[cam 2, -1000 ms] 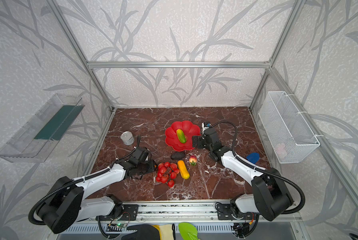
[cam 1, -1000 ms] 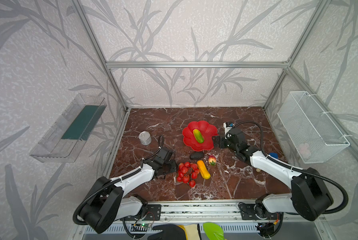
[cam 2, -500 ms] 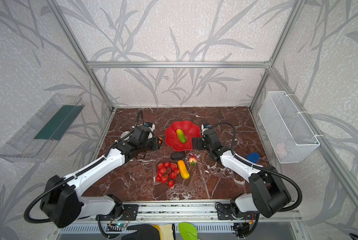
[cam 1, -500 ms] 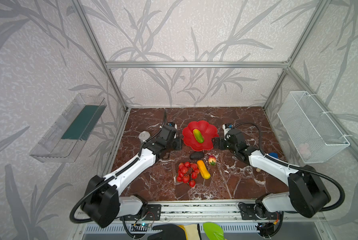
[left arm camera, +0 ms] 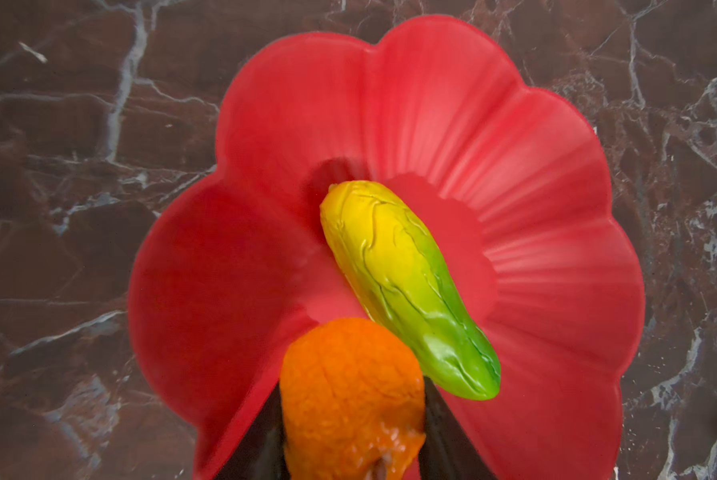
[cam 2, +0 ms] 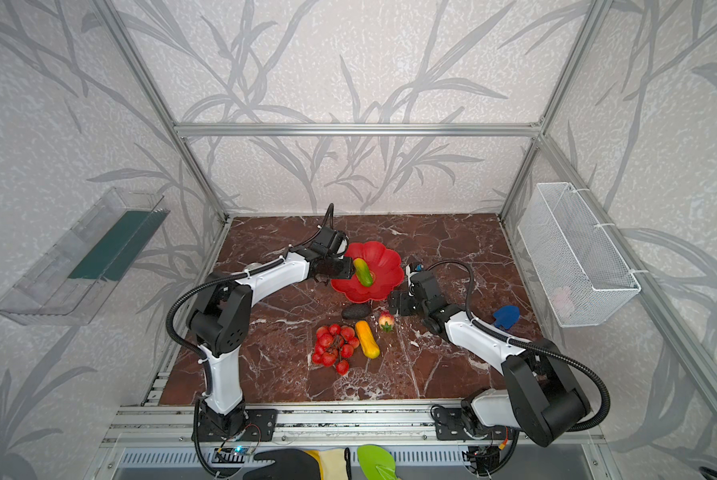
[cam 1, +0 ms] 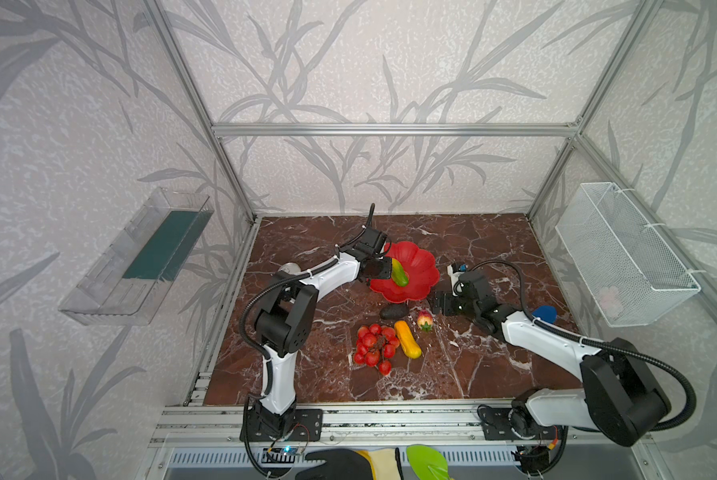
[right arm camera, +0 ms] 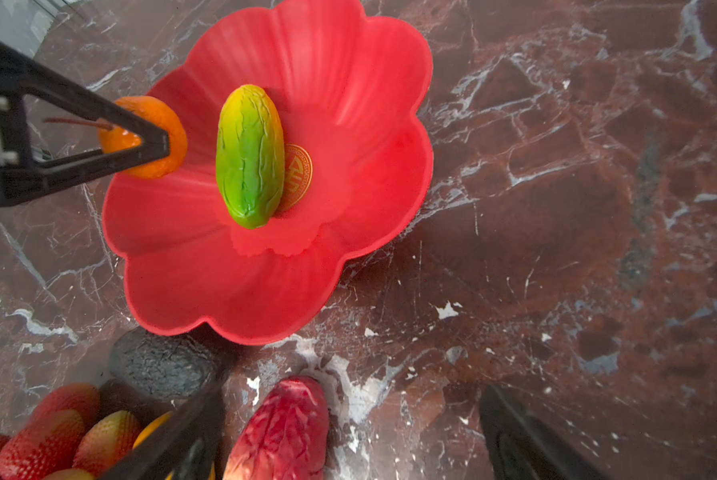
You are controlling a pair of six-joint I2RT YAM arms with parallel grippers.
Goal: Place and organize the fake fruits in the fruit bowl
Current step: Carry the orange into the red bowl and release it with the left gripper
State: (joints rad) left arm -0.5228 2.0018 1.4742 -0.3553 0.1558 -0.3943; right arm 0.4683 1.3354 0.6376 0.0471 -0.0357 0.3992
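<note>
The dark red-brown marbled tabletop (cam 1: 473, 249) carries everything. One fruit bowl (cam 1: 421, 270) stands near its middle. It is a shallow glossy red dish with a scalloped rim like flower petals.

There are two pincers. The left pincer (left arm camera: 352, 419) reaches over the bowl's left petals and pinches the orange ball between its black fingers. The right pincer (right arm camera: 348, 440) hangs low just right of the bowl's near edge, its fingers spread wide and gripping nothing.

One bunch of red balls (cam 1: 375, 343), with dimpled skins and a dark stem, lies on the tabletop in front of the bowl. There are two oblongs. The yellow-orange oblong (cam 1: 407, 345) lies touching the bunch's right side. The green-yellow oblong (right arm camera: 251, 158), veined and shading from yellow to green, lies across the bowl's centre and half covers its gold emblem (right arm camera: 300, 174).

One dark avocado-like lump (cam 1: 393, 311), rough and grey-black, sits just beside the bowl's near rim. The single orange ball (left arm camera: 350, 395) has pebbled skin. One small red-pink berry (right arm camera: 284, 424), wrinkled, rests on the tabletop just left of the right pincer's fingers.
</note>
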